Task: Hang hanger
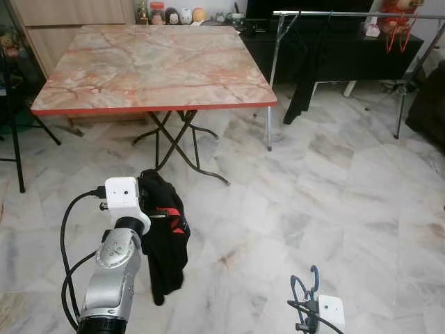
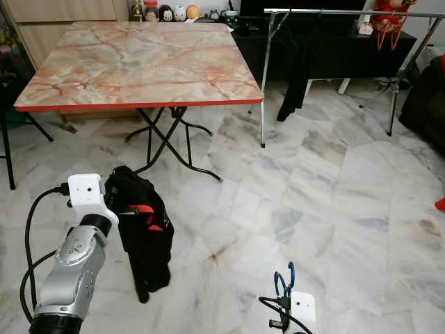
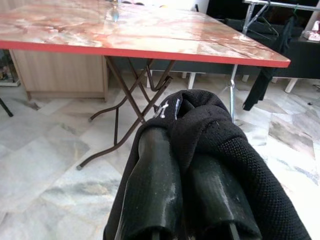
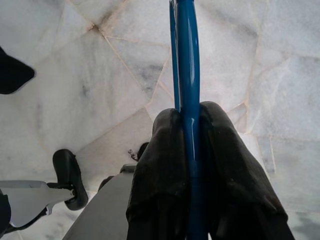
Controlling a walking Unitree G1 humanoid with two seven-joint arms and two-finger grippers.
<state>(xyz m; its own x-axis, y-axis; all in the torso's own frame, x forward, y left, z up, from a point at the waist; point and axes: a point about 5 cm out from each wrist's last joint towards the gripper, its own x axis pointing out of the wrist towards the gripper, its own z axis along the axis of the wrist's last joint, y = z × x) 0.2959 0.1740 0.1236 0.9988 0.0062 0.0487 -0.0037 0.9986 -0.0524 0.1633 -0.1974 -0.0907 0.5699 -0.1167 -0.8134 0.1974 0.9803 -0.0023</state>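
Pinching thin glossy blue hanger (image 4: 189,75), right tool (image 4: 190,150)

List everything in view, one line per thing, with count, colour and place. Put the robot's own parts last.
Table: one, pink marble top with red edge, ahead on the left.
Clothes rack: one, silver, ahead on the right behind the table.
Garment on rack: one, black, hanging from the rack.
Plush ornament: one, red, behind the rack's far right.
Figurines: several, mixed colours, on a shelf behind the table.
Floor: white-grey marble tiles.
Black garment: one, black with a red patch, draped over the left tool.
Blue hanger: one, blue, gripped in the right tool.
Left tool: black fingers, raised low on the left.
Right tool: black fingers, low on the right.
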